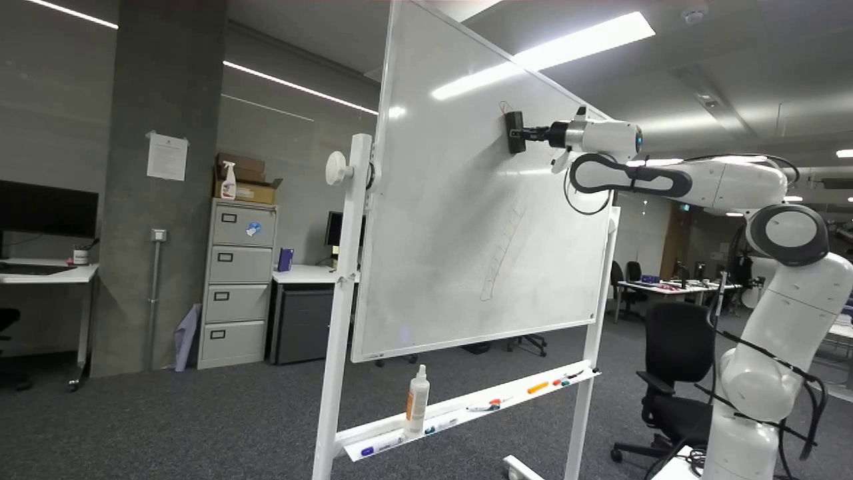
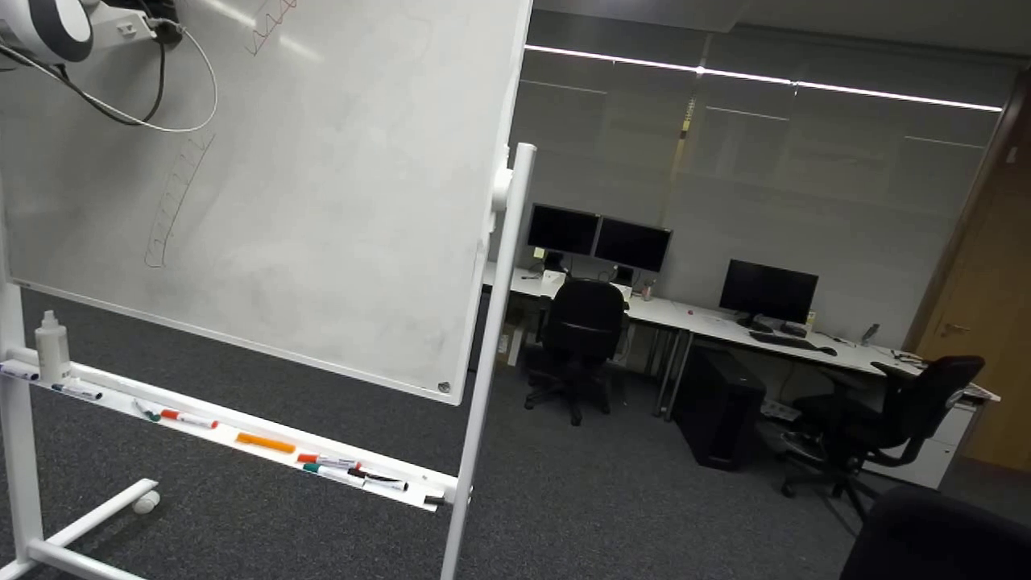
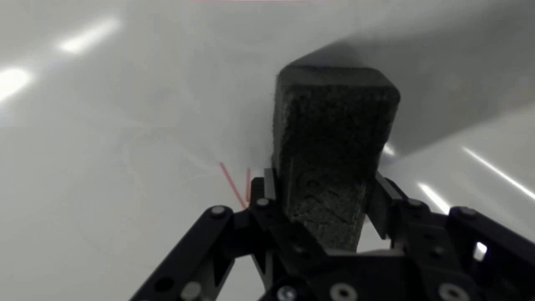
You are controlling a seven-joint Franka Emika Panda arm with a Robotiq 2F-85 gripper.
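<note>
The jaws are pinching a black rectangular block (image 3: 334, 138) with a rough, worn face; in the wrist view they bear on its long sides near 8 and 4 o'clock, its length pointing toward 12. In an exterior view the block sits at 1 o'clock from the view's centre, at the glossy white whiteboard (image 1: 426, 253) in its white metal frame (image 1: 343, 287); contact between block and whiteboard cannot be confirmed. A white jointed robot arm (image 1: 753, 183) reaches in from 3 o'clock. Thin red pen strokes (image 3: 233, 184) lie just outside the jaws, between 8 and 9 o'clock of the block in the wrist view; a grey shadow (image 3: 451, 83) extends toward 2. A thin ladder-like line drawing (image 1: 504, 255) at the block's 6 o'clock shows in both exterior views. The narrow white tray (image 1: 468, 397) under the whiteboard carries a white plastic bottle (image 1: 417, 403) with an orange label, an orange rod-shaped item (image 1: 537, 387) at the bottle's 3 o'clock, and a white marker with a purple cap (image 1: 383, 445) at its 7 o'clock. A grey four-drawer metal filing cabinet (image 1: 240, 283) stands between 8 and 9 o'clock, a black office chair (image 1: 680, 347) at 4.
</note>
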